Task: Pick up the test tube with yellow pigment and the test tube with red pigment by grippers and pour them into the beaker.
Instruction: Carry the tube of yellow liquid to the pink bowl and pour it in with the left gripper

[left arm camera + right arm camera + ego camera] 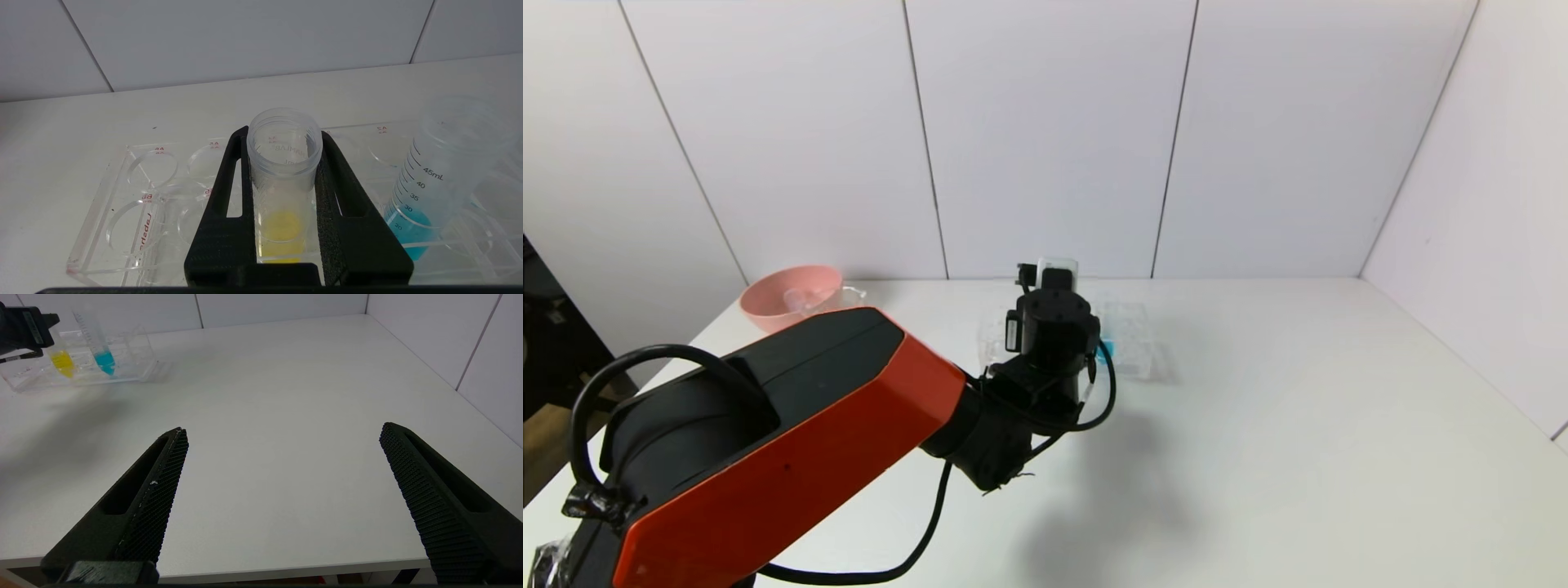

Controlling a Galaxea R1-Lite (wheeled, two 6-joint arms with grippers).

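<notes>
You face a white worktop [1298,425] enclosed by pale panelled walls. The test tube with yellow pigment [282,179] stands upright in the clear tube rack [122,212] toward the back of the worktop, and the left claw [282,139] is clamped on it, one black finger [222,192] pressed to each side of the tube below its open rim. Just beside it, in the same rack, you see a second graduated tube with blue liquid [433,183], leaning slightly. The left arm [792,433] reaches forward from the robot's left to the rack. Behind that arm, at the worktop's back left corner, sits a pink bowl [788,296]. The right claw [282,433] hangs near the worktop's front edge, well apart from the rack, with its fingers spread wide and nothing between them.
</notes>
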